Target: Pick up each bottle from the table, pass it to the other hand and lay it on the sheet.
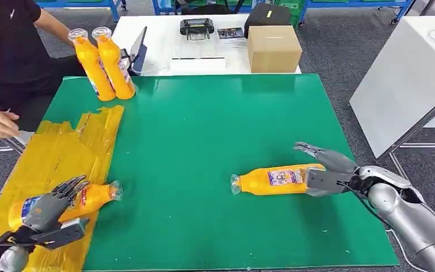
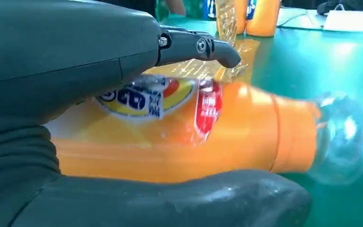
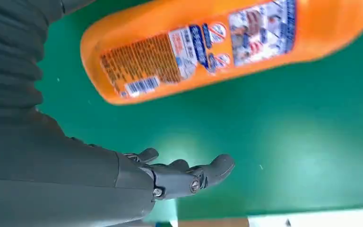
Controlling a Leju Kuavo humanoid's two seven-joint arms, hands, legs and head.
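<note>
Here, the left hand (image 1: 51,209) is open over a bottle (image 1: 93,197) lying on the yellow sheet (image 1: 45,158), while the right hand (image 1: 325,170) is hovering spread beside another bottle (image 1: 274,180) on the green table (image 1: 204,130).

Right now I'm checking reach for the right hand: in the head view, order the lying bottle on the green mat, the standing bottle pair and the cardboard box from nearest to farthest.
1. Lying bottle: right beside the right hand, near side of the green mat.
2. Cardboard box: on the white table beyond the mat.
3. Standing bottle pair: far left corner of the mat.
</note>
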